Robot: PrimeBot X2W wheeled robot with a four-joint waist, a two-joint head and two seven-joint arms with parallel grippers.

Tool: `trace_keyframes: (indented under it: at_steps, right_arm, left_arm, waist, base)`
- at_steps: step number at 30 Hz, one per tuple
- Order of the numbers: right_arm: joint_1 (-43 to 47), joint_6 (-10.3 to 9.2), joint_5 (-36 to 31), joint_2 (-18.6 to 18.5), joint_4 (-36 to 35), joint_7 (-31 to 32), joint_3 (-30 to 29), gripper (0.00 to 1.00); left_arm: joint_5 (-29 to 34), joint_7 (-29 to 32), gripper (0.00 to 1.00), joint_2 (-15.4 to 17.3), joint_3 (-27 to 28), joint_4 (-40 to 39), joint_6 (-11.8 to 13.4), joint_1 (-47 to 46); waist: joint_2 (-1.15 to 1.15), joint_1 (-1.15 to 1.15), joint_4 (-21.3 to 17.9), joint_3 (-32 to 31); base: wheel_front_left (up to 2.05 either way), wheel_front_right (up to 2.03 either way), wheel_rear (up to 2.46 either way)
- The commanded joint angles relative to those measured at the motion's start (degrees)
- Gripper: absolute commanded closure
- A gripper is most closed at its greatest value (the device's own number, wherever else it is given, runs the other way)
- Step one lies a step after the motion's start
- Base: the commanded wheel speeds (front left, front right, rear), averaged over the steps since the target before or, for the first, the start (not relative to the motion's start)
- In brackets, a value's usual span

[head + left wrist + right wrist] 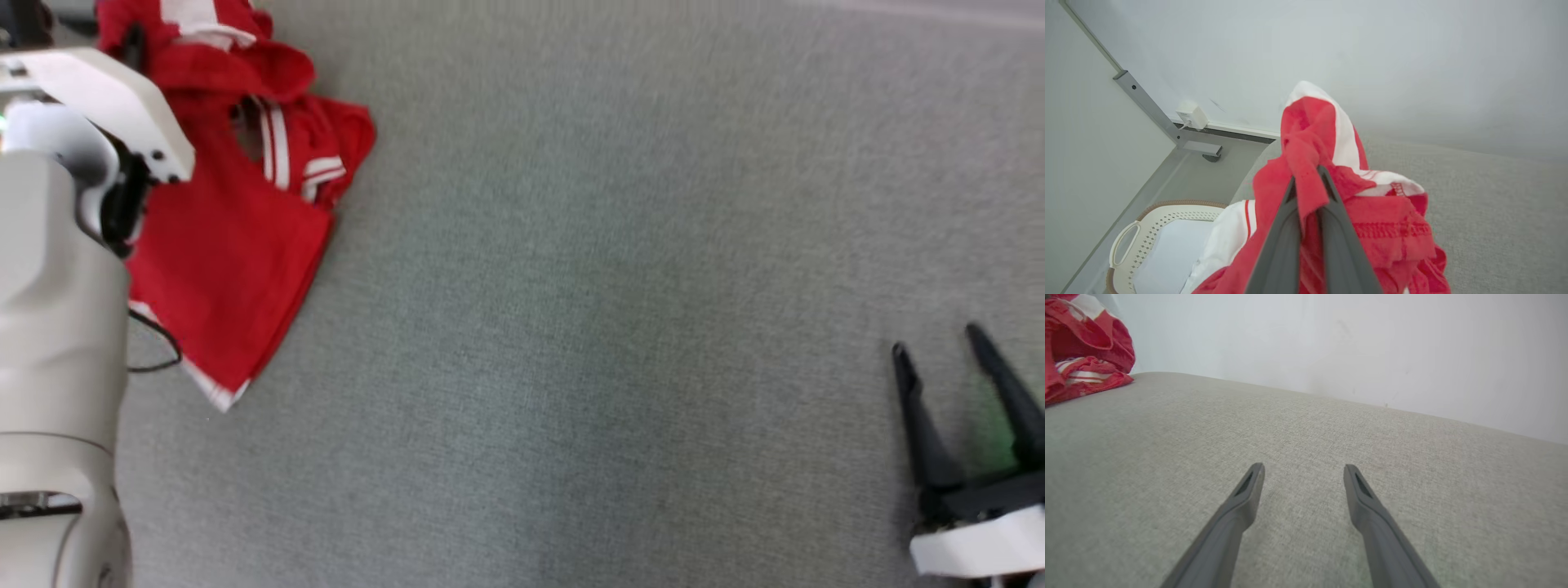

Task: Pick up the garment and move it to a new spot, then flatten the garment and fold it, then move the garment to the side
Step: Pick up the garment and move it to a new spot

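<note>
1. The garment [229,245] is bright red, with broad white bands, thin white stripes at the trims and a white hem edge.
2. The surface [612,327] is pale grey with a fine woven fleck.
3. The right gripper [935,338] is black on a white base; the left gripper [1308,177] is dark grey.
4. The forearm [57,269] is off-white.
5. The basket [1147,220] is cream, patterned with small holes, with a brown rim.
6. The wall [1372,49] is plain pale grey.

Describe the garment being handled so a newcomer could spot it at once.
On the grey fabric surface, look to its far-left side. The garment sits crumpled there, a fold pinched in the left gripper; it is bright red with white stripes.
</note>
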Motion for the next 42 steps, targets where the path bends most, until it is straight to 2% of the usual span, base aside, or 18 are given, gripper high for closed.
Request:
trace_keyframes:
  at_steps: [1, 9, 17, 19, 24, 28, 32, 37, 42]
  right_arm:
    - [2.19, -0.17, 0.51, 0.91, 1.36, 0.15, 0.56, 0.0]
    - [4.91, -0.17, 1.23, 4.55, 2.31, 0.14, 0.34, 0.0]
    - [8.65, -0.17, 1.29, 7.17, 2.2, 0.13, -1.26, 0.0]
    - [9.46, -0.17, 1.19, 7.88, 1.83, 0.13, -1.63, 0.0]
    - [10.51, -0.17, 1.03, 9.09, 1.1, 0.13, -2.16, 0.0]
    - [11.13, -0.17, 0.79, 9.69, 0.75, 0.13, -1.89, 0.0]
    - [11.63, -0.17, 0.94, 9.82, 0.24, 0.13, -2.53, 0.0]
    - [11.82, -0.17, 1.25, 10.17, -0.04, 0.13, -2.9, 0.0]
    - [10.98, -0.17, 1.18, 10.69, 0.3, 0.13, -2.38, 0.0]
  left_arm:
    - [-1.03, -0.55, 1.0, 1.06, 0.12, -0.42, -0.49, -0.97]
    - [-1.53, 0.48, 1.0, 2.68, -1.37, -4.05, -2.87, -3.92]
    - [-6.13, 4.69, 1.0, -0.64, -6.58, -14.79, -4.33, -1.55]
    - [-9.62, 6.75, 1.0, -2.08, -9.78, -19.88, -4.39, 0.85]
    - [-18.58, 12.26, 1.0, -2.35, -15.74, -34.18, -4.28, 9.24]
    - [-21.35, 14.53, 1.0, -2.79, -17.81, -42.77, -4.24, 17.33]
    - [-22.95, 16.09, 1.0, -3.74, -19.44, -48.28, -3.04, 25.7]
    - [-25.98, 16.21, 1.0, -6.12, -21.84, -48.79, -2.41, 36.36]
    - [-25.22, 12.21, 1.0, -7.71, -22.6, -41.43, -0.75, 42.92]
  waist:
    - [0.0, -0.01, -1.16, -4.5]
    - [0.0, -0.01, -5.22, -14.81]
    - [0.0, -0.01, -9.93, -21.63]
    - [0.0, -0.01, -11.34, -22.65]
    - [0.0, -0.01, -15.44, -23.45]
    - [0.0, -0.01, -18.53, -23.39]
    - [0.0, -0.01, -20.59, -22.81]
    - [0.0, -0.01, -21.74, -21.72]
    - [0.0, -0.01, -22.2, -20.96]
  base:
    - [0.0, 0.0, 0.0]
    - [0.0, 0.0, 0.0]
    - [0.0, 0.0, 0.0]
    - [0.0, 0.0, 0.0]
    - [0.0, 0.0, 0.0]
    - [0.0, 0.0, 0.0]
    - [0.0, 0.0, 0.0]
    - [0.0, 0.0, 0.0]
    - [0.0, 0.0, 0.0]
